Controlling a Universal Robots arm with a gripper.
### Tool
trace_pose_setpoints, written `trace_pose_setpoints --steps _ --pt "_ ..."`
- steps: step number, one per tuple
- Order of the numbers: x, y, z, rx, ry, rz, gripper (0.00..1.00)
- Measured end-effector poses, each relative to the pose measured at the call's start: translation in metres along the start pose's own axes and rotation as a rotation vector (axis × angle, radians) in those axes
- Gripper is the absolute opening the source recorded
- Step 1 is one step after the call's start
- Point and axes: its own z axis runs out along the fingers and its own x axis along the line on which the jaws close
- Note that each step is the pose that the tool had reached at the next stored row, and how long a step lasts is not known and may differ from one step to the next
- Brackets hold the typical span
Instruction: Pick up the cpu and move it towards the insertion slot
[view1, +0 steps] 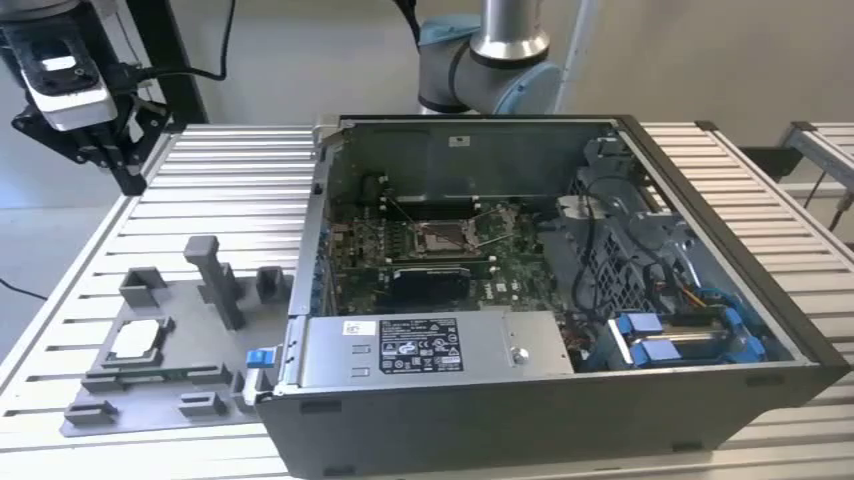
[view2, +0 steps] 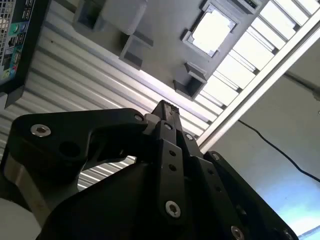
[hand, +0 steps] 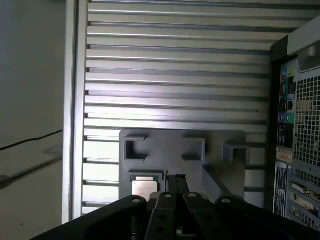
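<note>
While the cpu (view1: 138, 340) lies flat in its pocket on the grey fixture plate (view1: 154, 415), at the exterior view's left of the open computer case (view1: 467, 430), nothing has hold of it. Raised fixture blocks (view1: 214, 275) stand just beside the pocket. The tool (hand: 175, 182) hangs high above the slatted surface (view1: 227, 170), well apart from the chip. In both wrist views its fingers look pressed together with nothing between them.

Coming down like that, I judge, it would land on the metal lid rather than straddle it, or knock a block if off-centre. The insertion slot (view1: 438, 237) sits deep inside the case on the green motherboard (view1: 354, 245). The case wall between the two could catch a low carry, and a tilted grip could scrape the socket's contacts.
</note>
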Motion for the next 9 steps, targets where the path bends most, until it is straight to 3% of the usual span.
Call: trace_pose_setpoints --steps 5,9 --pt "0.0038 -0.0047 0.0002 -0.0014 -0.0028 0.000 0.00" --pt "0.0074 -0.0184 0.0009 -0.0021 -0.0034 0.000 0.00"
